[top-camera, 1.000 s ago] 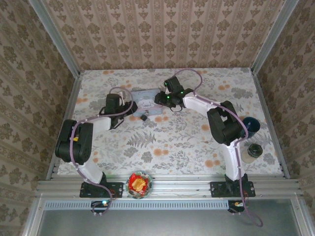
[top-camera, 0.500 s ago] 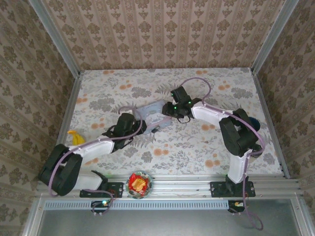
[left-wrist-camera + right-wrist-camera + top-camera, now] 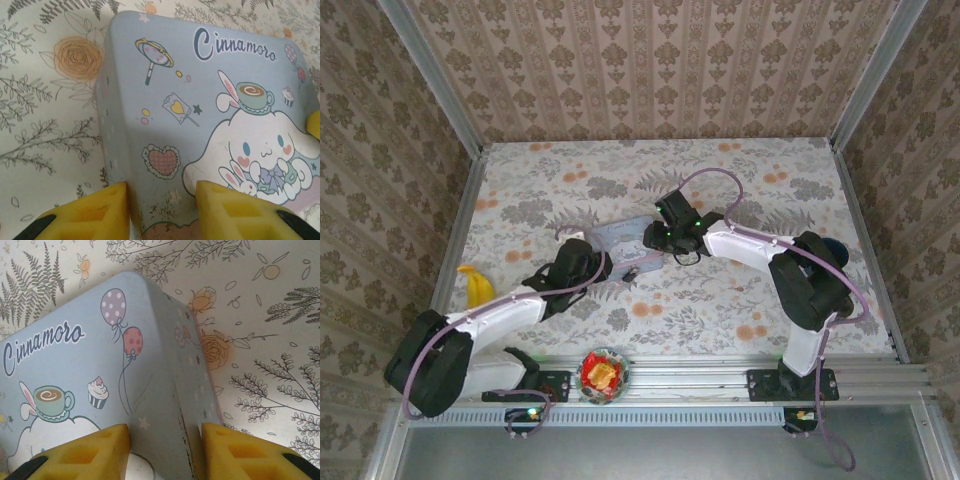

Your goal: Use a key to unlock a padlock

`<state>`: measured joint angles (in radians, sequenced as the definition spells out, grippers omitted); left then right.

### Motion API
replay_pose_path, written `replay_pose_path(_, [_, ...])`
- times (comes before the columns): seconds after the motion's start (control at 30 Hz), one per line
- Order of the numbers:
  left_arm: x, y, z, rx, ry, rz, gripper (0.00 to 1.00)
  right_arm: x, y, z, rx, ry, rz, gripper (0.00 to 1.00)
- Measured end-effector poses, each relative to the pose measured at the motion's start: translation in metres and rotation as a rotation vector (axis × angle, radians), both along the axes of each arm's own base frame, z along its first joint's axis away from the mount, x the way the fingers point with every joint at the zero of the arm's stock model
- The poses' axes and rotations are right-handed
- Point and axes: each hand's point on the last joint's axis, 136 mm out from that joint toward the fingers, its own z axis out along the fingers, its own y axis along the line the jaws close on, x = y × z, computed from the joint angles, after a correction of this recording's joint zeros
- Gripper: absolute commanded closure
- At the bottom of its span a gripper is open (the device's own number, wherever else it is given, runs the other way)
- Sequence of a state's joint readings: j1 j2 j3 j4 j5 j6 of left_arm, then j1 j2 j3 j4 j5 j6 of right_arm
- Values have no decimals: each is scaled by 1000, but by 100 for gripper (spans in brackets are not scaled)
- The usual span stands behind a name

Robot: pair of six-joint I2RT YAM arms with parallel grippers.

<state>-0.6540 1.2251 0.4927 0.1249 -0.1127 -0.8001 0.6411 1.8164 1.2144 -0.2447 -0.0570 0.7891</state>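
The left gripper (image 3: 162, 202) grasps 1 end of the pale blue rectangular cartoon-printed tin (image 3: 620, 236), with 1 yellow pad on its side wall and 1 on its lid. The tiny dark squarish padlock (image 3: 631, 272) lies on the floral table (image 3: 720, 300), just beside the tin's near edge. The right gripper (image 3: 165, 440) grasps the tin's opposite end.

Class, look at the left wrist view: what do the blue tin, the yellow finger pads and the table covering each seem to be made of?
Tin: probably thin painted metal with a satin printed finish; the paint looks chipped along its lower edge.
Finger pads: yellow plastic or rubber, smooth with hollow pockets.
Table covering: a flat sheet printed with flowers, perhaps paper or vinyl; the look leaves that open.
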Motion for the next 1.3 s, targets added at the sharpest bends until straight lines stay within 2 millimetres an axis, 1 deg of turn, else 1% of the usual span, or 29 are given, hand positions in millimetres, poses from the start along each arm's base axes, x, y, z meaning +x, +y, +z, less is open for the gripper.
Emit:
replay_pose_path(0.1, [11, 3, 1, 6, -12, 18, 63, 5, 3, -1, -9, 5, -2, 57])
replay_pose_path(0.17, [19, 7, 1, 10, -17, 35, 62, 13, 7, 0, -11, 3, -2, 56])
replay_pose_path(0.27, [25, 11, 2, 19, -23, 44, 58, 21, 12, 0, -16, 2, 2, 50])
replay_pose_path(0.4, [25, 11, 3, 27, -31, 33, 51, 21, 16, 1, -30, 10, 33, 39])
replay_pose_path(0.5, [25, 9, 9, 22, -48, 19, 40, 15, 17, -1, -46, 22, 57, 32])
replay_pose_path(0.53, [24, 8, 14, 16, -58, 15, 34, 13, 16, -2, -53, 27, 64, 30])
replay_pose_path(0.63, [25, 8, 33, -9, -105, 10, 19, 8, 11, 0, -83, 34, 77, 27])
replay_pose_path(0.7, [24, 8, 47, -24, -138, 8, 10, 3, 2, 7, -114, 32, 77, 26])
replay_pose_path(0.77, [23, 10, 60, -37, -170, 8, 0, -2, -11, 21, -141, 13, 68, 27])
replay_pose_path(0.83, [21, 12, 69, -41, -185, 12, 0, -8, -26, 39, -160, -15, 53, 28])
replay_pose_path(0.87, [20, 14, 72, -39, -189, 14, 0, -12, -36, 49, -173, -32, 39, 29])
replay_pose_path(0.9, [19, 15, 74, -37, -193, 15, 0, -17, -45, 56, -182, -42, 26, 29])
replay_pose_path(0.97, [16, 18, 77, -28, -200, 15, 0, -29, -69, 66, -215, -57, -9, 31])
replay_pose_path(1.03, [14, 21, 79, -17, -202, 12, 0, -46, -96, 66, -265, -42, -44, 33])
replay_pose_path(1.17, [12, 23, 78, 5, -205, 0, 0, -84, -151, 51, -373, 38, -120, 37])
replay_pose_path(1.3, [12, 27, 75, 20, -191, -5, 0, -117, -198, 39, -424, 120, -207, 45])
